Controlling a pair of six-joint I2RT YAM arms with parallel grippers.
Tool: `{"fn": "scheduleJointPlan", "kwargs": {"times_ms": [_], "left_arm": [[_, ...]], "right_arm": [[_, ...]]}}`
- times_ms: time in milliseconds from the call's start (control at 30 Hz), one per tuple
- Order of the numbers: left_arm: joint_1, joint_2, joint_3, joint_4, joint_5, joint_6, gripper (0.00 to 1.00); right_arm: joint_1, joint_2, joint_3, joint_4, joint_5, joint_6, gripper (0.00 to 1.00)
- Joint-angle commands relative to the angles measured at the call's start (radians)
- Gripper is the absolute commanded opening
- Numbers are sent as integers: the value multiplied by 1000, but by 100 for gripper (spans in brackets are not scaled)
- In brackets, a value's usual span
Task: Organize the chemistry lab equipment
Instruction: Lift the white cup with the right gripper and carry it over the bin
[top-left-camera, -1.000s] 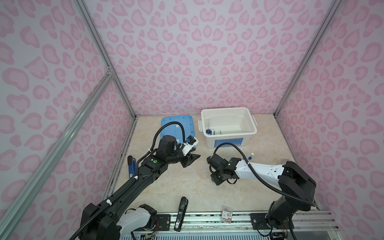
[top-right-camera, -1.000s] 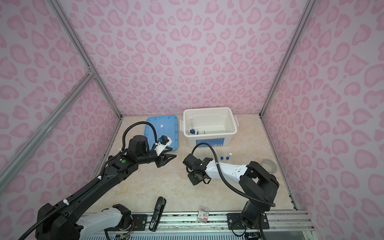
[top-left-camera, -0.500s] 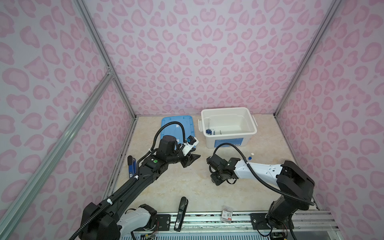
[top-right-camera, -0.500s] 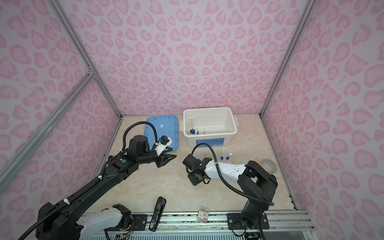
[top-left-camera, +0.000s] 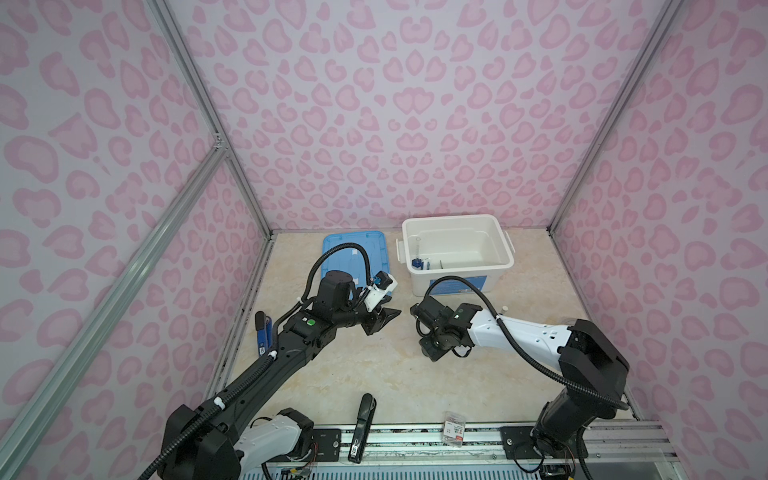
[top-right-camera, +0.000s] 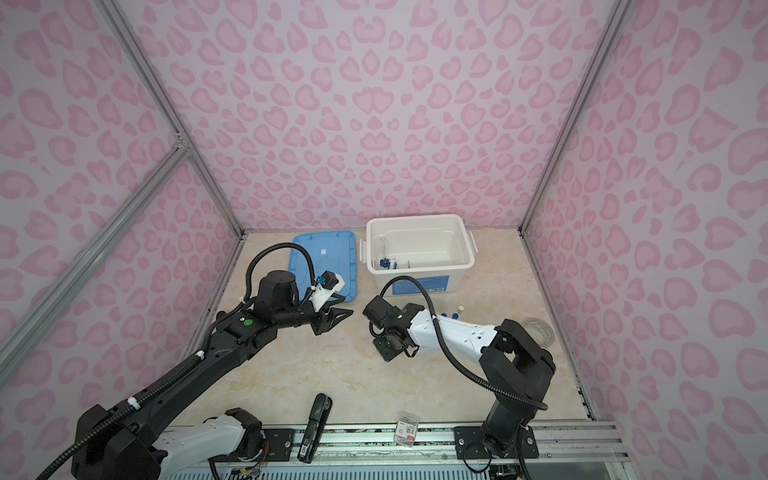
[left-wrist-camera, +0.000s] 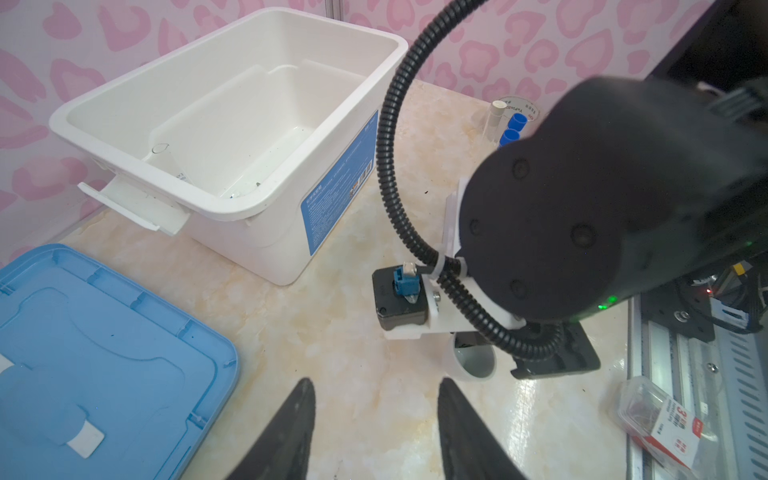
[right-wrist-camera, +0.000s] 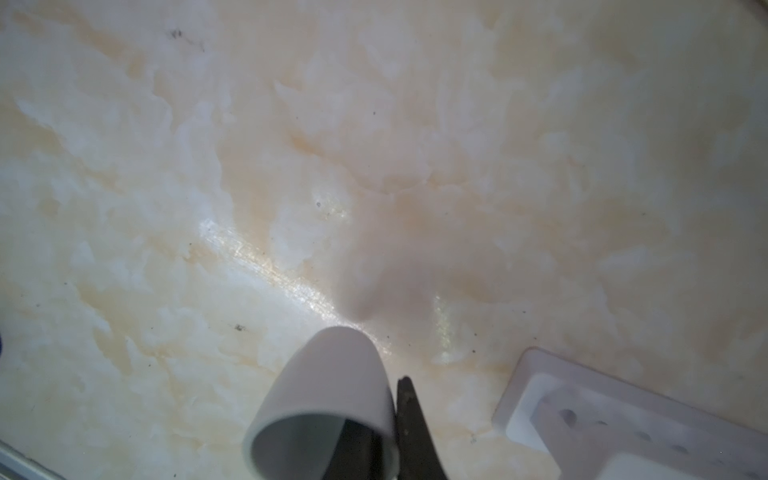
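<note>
1. The right tool (right-wrist-camera: 392, 415) has closed its jaws almost all the way.
2. Now it pinches the wall of the tiny white cup (right-wrist-camera: 328, 374), one finger inside the cup and one finger outside.

Both top views look down from high at the front toward the back wall (top-left-camera: 395, 124), covering the whole worktop (top-left-camera: 374, 374) and white bin (top-left-camera: 457, 237). The left wrist camera looks low past the left pincer (left-wrist-camera: 376, 384) to that bin and the right arm (left-wrist-camera: 582, 199); the right wrist camera faces down, very close to the worktop, sharing with it the tiny white cup (right-wrist-camera: 328, 374).
</note>
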Motion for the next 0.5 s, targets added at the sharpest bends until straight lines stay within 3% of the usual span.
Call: {"fn": "scheduleJointPlan", "kwargs": {"times_ms": [0,233,467], "left_arm": [[1,-3,8,7,3,5,50],[0,-14,5,6,-7,8,50],[1,-20,6,3,-12,11,50]], "right_arm": [[-31,-30,70,-101,7,-61,8],[-133,-90,273,-217,56,-124,8],[-210,-82,427,-223,109,-139,8]]}}
